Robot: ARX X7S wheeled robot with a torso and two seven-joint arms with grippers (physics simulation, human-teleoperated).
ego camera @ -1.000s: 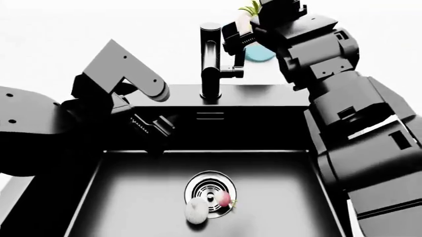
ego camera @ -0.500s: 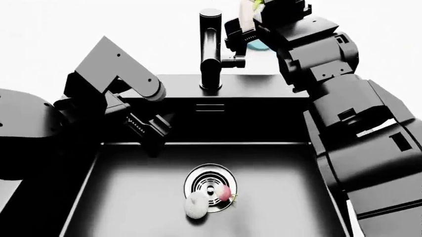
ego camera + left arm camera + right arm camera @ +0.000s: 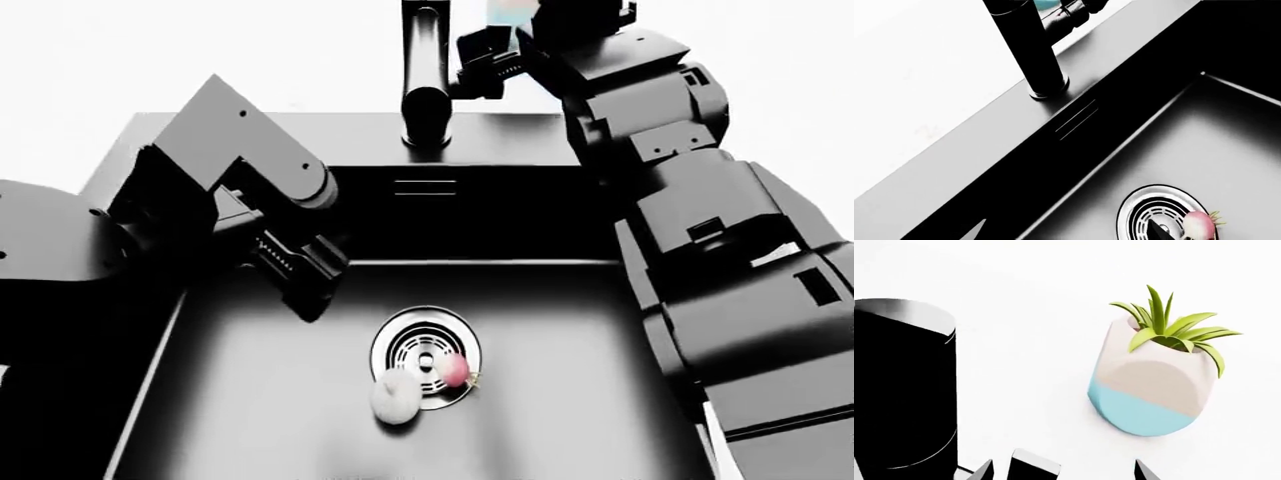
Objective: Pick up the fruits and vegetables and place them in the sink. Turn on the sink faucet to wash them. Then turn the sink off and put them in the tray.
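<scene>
The black sink (image 3: 240,400) holds the pink-red radish (image 3: 455,370) and the whitish garlic bulb (image 3: 395,398), both on the round silver drain (image 3: 416,345). The radish (image 3: 1197,225) and drain (image 3: 1147,210) also show in the left wrist view. The black faucet (image 3: 424,70) stands behind the basin. My right gripper (image 3: 487,65) is open beside the faucet (image 3: 904,385), with the side lever's end (image 3: 1034,467) between its fingertips (image 3: 984,472). My left gripper (image 3: 314,275) is open and empty above the basin's back left. The tray is out of view.
A white-and-blue plant pot (image 3: 1154,385) with green leaves stands on the white counter behind the faucet. The dark sink deck (image 3: 987,145) runs along the back of the basin. My right arm (image 3: 721,260) hangs over the basin's right side.
The head view has shifted, so the sink and faucet sit higher in frame. My right gripper has come down next to the faucet lever. The left gripper has moved slightly over the basin.
</scene>
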